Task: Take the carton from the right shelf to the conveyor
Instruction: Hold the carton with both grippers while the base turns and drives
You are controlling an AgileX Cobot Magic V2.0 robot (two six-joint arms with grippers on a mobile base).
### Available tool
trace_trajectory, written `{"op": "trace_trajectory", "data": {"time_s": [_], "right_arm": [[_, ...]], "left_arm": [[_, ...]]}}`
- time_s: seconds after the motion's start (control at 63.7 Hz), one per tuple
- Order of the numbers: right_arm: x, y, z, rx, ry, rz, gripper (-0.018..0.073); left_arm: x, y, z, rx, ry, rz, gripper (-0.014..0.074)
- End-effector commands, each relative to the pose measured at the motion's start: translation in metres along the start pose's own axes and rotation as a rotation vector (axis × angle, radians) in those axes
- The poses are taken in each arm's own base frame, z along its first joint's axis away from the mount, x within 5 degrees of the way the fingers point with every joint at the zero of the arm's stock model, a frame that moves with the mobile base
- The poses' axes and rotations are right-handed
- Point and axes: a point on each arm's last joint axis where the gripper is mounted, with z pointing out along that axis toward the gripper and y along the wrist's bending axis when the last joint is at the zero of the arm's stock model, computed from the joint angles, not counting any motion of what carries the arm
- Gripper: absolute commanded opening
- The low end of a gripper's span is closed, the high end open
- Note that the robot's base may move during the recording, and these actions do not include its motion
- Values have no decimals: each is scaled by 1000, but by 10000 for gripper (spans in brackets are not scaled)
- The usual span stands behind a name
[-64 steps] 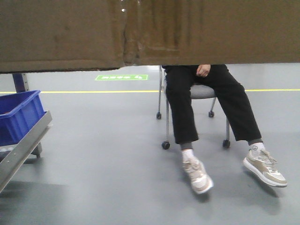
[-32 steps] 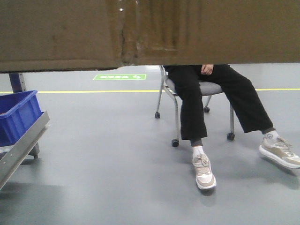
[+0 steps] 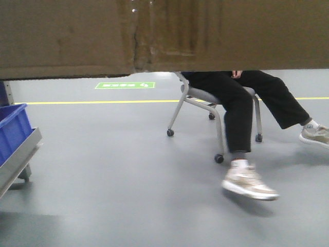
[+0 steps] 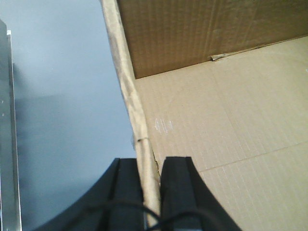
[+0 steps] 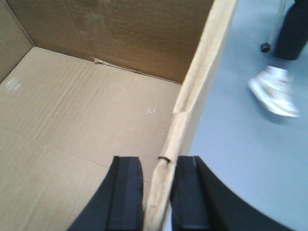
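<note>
Cardboard carton (image 3: 67, 36) held aloft, filling top of front view. Far left, blue bin (image 3: 11, 135) on low rack (image 3: 20, 157). My left hand (image 4: 151, 166) pinches carton's left wall, one finger inside, one outside. My right hand (image 5: 158, 163) pinches right wall same way. Carton hangs between hands, long axis left-to-right, both equally near. Seated person (image 3: 239, 118) ahead right. No conveyor in view; I judge next move needs both hands travelling together, else wall tears.
</note>
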Motion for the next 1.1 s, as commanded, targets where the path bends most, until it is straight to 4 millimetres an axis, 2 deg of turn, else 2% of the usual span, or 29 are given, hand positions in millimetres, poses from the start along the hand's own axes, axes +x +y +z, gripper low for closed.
{"op": "trace_trajectory", "data": {"time_s": [0.0,1.084], "right_arm": [[-5,3,-8,-23,-71,-21,-68],[-5,3,-4,-22,-64,-21,-68]], "left_arm": [[-2,-1,-5,19,-41,7,-9],[-2,-1,-5,17,-42,8,-9]]}}
